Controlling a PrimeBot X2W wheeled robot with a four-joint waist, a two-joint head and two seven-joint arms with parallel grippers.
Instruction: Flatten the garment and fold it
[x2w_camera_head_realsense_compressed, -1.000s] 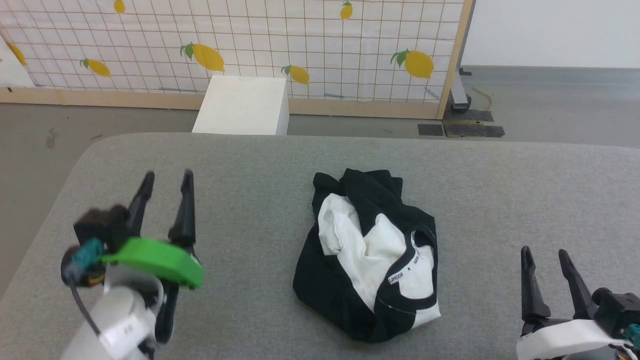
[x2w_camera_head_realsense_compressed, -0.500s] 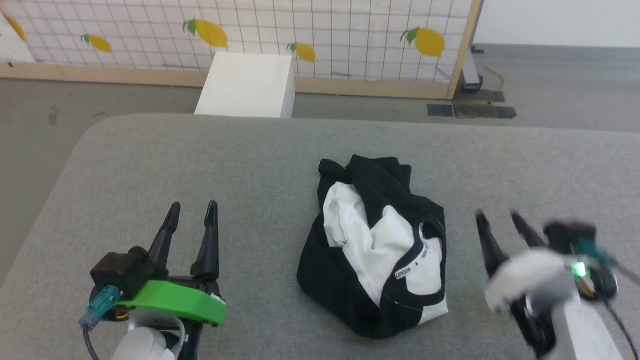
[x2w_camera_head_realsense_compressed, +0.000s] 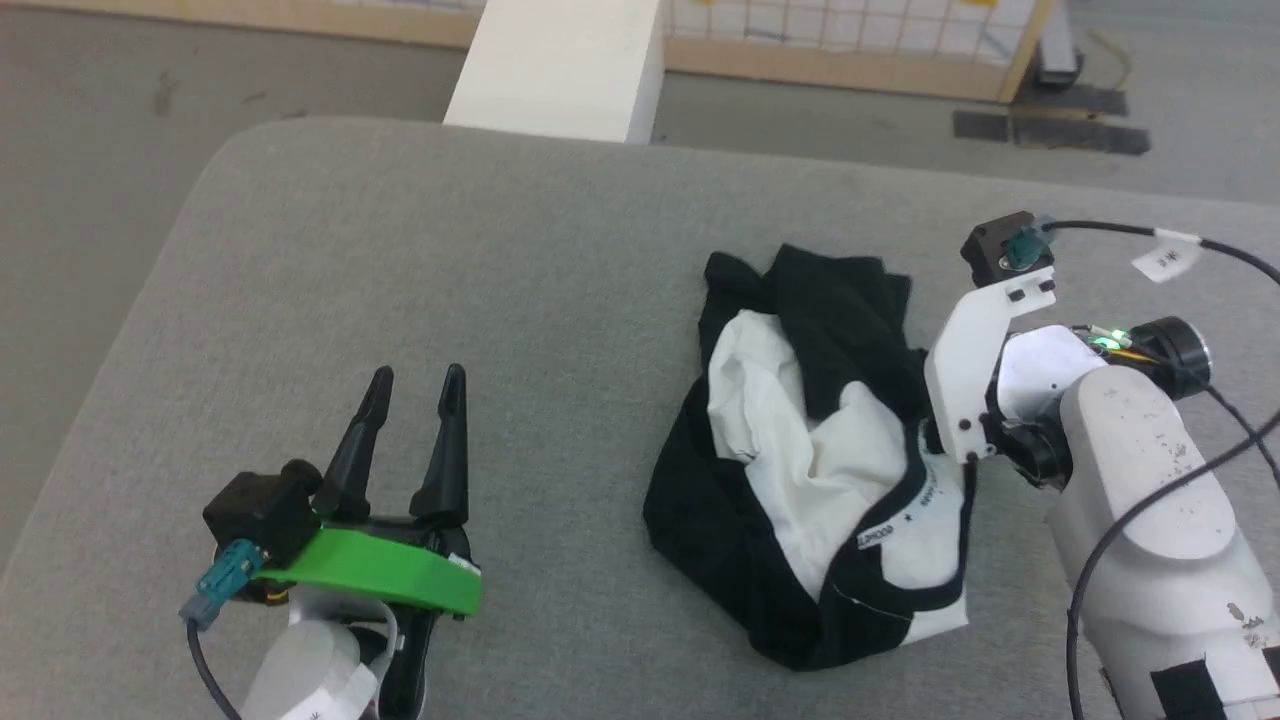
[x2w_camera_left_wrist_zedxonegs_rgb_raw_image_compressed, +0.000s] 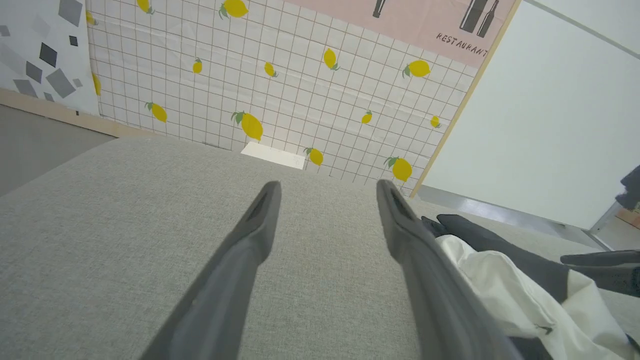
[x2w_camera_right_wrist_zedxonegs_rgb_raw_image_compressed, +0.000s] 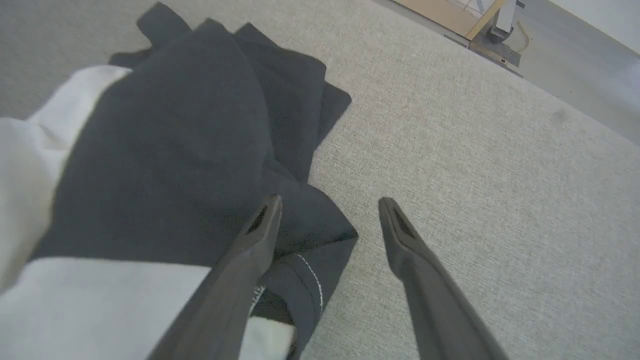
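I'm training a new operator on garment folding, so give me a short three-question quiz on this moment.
1. True or false: the T-shirt lies flat and spread out on the grey table.
2. Whose fingers are at the T-shirt's black edge? A: left arm's. B: right arm's.
3. Are the right gripper's fingers open or shut?
Key: 1 false, it lies crumpled. 2 B; the left gripper stands apart over bare table. 3 open.

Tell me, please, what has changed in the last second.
The right gripper moved from the lower right forward and inward to the right edge of the garment, open, one finger over the black cloth; nothing is gripped. The head view tilted down. The left gripper stays open at the lower left; the garment stays crumpled.
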